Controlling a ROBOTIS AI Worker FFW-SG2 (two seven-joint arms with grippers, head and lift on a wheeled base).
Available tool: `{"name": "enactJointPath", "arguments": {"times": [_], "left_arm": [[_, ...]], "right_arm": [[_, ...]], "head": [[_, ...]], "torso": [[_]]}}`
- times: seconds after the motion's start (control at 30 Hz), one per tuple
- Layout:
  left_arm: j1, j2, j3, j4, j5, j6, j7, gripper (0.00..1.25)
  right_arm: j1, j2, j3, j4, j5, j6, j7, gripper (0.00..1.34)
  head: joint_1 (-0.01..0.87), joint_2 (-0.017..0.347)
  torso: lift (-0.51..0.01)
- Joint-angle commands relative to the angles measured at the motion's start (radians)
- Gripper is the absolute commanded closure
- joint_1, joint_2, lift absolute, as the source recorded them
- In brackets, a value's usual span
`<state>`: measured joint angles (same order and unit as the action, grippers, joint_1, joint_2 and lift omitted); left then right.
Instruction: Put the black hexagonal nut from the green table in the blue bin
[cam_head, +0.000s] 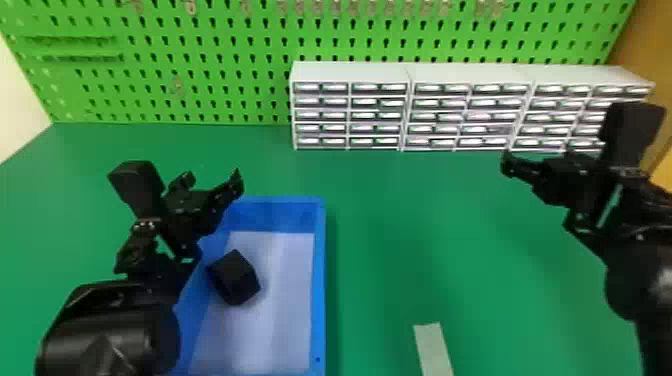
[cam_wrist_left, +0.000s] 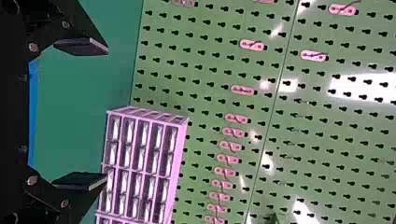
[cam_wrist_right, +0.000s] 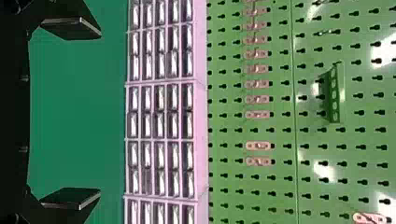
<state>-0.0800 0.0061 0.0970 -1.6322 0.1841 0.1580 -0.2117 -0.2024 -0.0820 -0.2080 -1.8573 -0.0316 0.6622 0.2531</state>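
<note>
Verdict: looked basically done. Saw the black hexagonal nut (cam_head: 234, 279) lying inside the blue plastic bin (cam_head: 318, 280). Probably needed just a slow lift of the black two-fingered left gripper (cam_wrist_left: 106, 113), with fingers spread wide, to miss rim and nut. Would've benched the black two-fingered right gripper (cam_wrist_right: 100, 112), also wide, short of the white drawer cabinets (cam_head: 350, 72).

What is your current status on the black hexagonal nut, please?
Left gripper and right gripper open, empty. Black hexagonal nut inside blue bin. Left arm blocks head view of bin's left side.
</note>
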Motion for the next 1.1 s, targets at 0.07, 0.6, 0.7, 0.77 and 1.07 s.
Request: {"name": "enactJointPath", "arguments": {"times": [0.07, 0.6, 0.7, 0.77, 1.07], "left_arm": [[-0.001, -0.002, 0.000, 0.000, 0.000, 0.000, 0.000, 0.31], [-0.003, -0.002, -0.003, 0.000, 0.002, 0.000, 0.005, 0.30], [-0.003, -0.002, -0.003, 0.000, 0.002, 0.000, 0.005, 0.30], [-0.003, -0.002, -0.003, 0.000, 0.002, 0.000, 0.005, 0.30], [-0.003, -0.002, -0.005, 0.000, 0.005, 0.000, 0.005, 0.31]], "right_arm": [[0.020, -0.007, -0.008, 0.000, 0.012, -0.033, 0.000, 0.11], [0.084, -0.013, -0.005, 0.012, 0.039, -0.165, 0.000, 0.11], [0.098, -0.021, 0.002, 0.017, 0.039, -0.193, 0.000, 0.11], [0.112, -0.022, 0.007, 0.023, 0.042, -0.231, 0.000, 0.11], [0.156, -0.002, 0.002, 0.029, 0.059, -0.354, 0.000, 0.11]], "head": [[0.686, 0.051], [0.686, 0.051], [0.686, 0.051], [0.686, 0.051], [0.686, 0.051]], "torso": [[-0.097], [-0.097], [-0.097], [-0.097], [-0.097]]}}
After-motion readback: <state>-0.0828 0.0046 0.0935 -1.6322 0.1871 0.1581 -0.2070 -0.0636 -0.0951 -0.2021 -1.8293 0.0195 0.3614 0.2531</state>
